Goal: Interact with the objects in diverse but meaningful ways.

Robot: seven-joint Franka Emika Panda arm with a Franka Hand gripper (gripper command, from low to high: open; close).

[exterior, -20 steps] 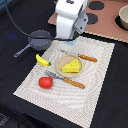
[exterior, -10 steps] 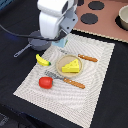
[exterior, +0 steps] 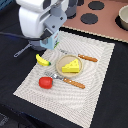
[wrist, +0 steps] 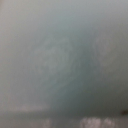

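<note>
Exterior view: the gripper [exterior: 50,42] hangs over the mat's far corner beside the banana [exterior: 43,60]; its finger spacing cannot be told. The cheese wedge [exterior: 70,66] lies on the plate [exterior: 60,65], the tomato-like ball [exterior: 45,82] nearby.

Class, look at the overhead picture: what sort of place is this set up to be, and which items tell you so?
Probably a pretend kitchen or dining setup on a tabletop: a cheese wedge on a round plate, a knife and fork beside it on a placemat, and a toy stovetop behind.
</note>
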